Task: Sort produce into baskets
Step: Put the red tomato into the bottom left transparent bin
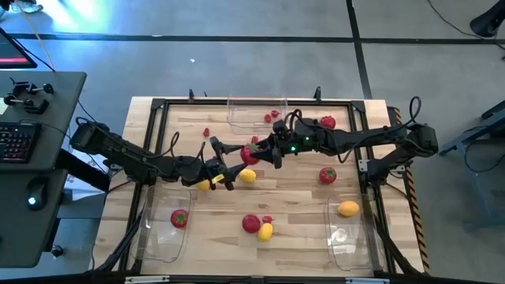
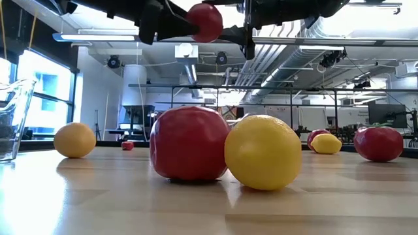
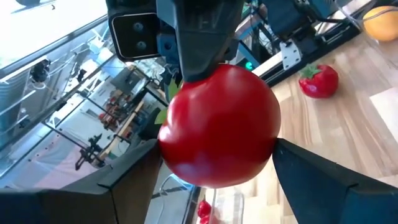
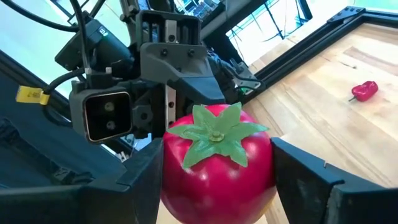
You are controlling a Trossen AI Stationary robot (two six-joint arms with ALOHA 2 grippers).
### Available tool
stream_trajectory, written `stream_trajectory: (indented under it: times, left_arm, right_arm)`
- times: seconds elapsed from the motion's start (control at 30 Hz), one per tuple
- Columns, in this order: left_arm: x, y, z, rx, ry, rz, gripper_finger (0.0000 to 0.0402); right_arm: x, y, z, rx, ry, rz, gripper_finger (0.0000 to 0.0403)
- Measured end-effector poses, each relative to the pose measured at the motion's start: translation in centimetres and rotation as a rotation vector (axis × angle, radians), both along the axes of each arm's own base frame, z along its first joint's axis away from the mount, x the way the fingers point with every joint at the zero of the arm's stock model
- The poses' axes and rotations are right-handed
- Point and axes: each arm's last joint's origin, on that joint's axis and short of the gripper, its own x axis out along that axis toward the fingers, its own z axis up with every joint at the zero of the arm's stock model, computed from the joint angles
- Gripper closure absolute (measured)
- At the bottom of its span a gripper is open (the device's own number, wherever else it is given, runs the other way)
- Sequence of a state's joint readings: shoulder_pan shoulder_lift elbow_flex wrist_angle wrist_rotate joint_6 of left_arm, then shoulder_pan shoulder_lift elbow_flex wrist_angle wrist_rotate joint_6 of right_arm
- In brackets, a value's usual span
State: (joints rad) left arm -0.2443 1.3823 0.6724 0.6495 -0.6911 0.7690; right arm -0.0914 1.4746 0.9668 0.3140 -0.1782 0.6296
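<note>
A red tomato (image 1: 249,155) with a green top (image 4: 214,134) hangs in the air over the middle of the table, between both grippers. My left gripper (image 1: 237,156) comes at it from the table's left and my right gripper (image 1: 262,151) from the right; only the right one is shut on it. In the low view the tomato (image 2: 206,22) is high above the tabletop. Three clear bins show: one at the far edge (image 1: 246,112), one near left (image 1: 164,230) holding a tomato (image 1: 179,218), and one near right (image 1: 347,237) holding an orange lemon (image 1: 348,209). My left gripper has the tomato's round body (image 3: 267,146) between its two fingers, coming level from the table's left. The tomato is lifted clear of the table, its green top turned away from this gripper. My right gripper pinches the tomato's sides (image 4: 264,165) between its two fingers, coming level from the table's right, crosswise to the other gripper's fingers. The green top faces this gripper's wrist. The tomato is clear of the table.
Loose on the table are two yellow lemons (image 1: 248,176) (image 1: 203,184), tomatoes (image 1: 327,175) (image 1: 327,122) (image 1: 251,224), another lemon (image 1: 266,230) and small red berries (image 1: 207,132). A black metal frame (image 1: 158,106) runs round the tabletop.
</note>
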Motion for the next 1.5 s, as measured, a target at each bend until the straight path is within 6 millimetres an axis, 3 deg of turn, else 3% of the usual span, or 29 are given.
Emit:
stream_trajectory:
  times: [0.63,1.0,1.23,1.5]
  left_arm:
    - [0.0,-0.3,-0.5,0.063,0.084,-0.018,0.0161]
    - [-0.3,-0.3,-0.7,0.049,0.124,0.004,0.0163]
    - [-0.9,0.2,-1.0,0.019,0.189,0.026,0.0163]
    - [-3.1,0.7,0.1,-0.067,0.262,0.036,0.0163]
  right_arm:
    - [-0.1,-0.1,-0.5,-0.091,0.058,-0.031,0.0102]
    - [-3.1,-0.4,1.6,-0.267,0.115,-0.056,0.0107]
    - [-4.1,-1.2,-0.3,-0.415,0.368,-0.179,0.0177]
    - [-2.6,-1.5,-2.1,-0.564,0.419,-0.184,0.0335]
